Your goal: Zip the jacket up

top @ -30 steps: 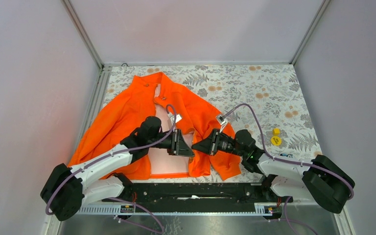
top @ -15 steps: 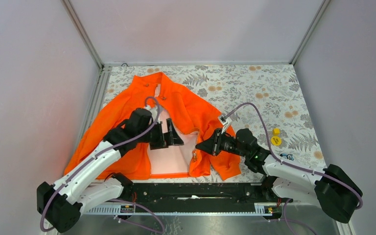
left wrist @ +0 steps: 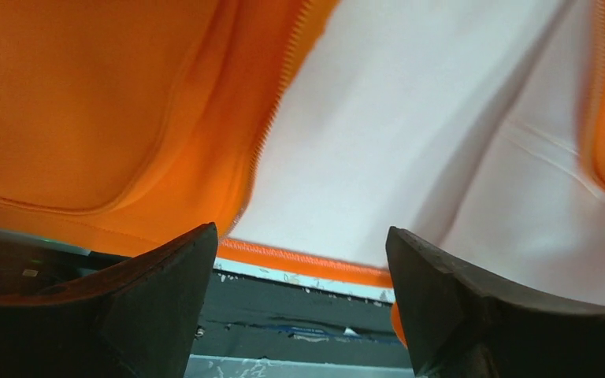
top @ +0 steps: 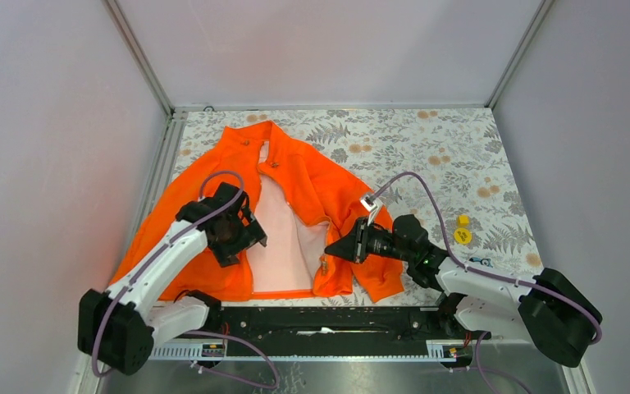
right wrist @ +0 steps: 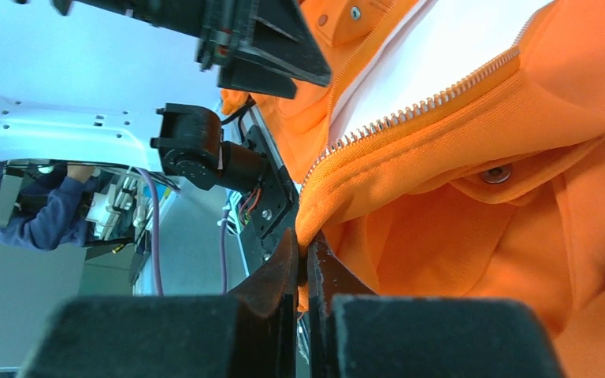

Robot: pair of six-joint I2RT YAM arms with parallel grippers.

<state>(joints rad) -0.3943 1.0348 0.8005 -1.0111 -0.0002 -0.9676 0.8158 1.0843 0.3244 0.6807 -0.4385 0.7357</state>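
Yellow pieces [top: 462, 235] on floral tablecloth [top: 426, 148]

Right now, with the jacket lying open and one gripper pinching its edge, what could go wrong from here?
1. The right gripper is shut on only a thin fold of the jacket, at its front edge below the zipper teeth; a pull might slip it free.
2. The left gripper hangs open above the pale lining and the other zipper edge; closing here, it may well catch lining instead of that edge.
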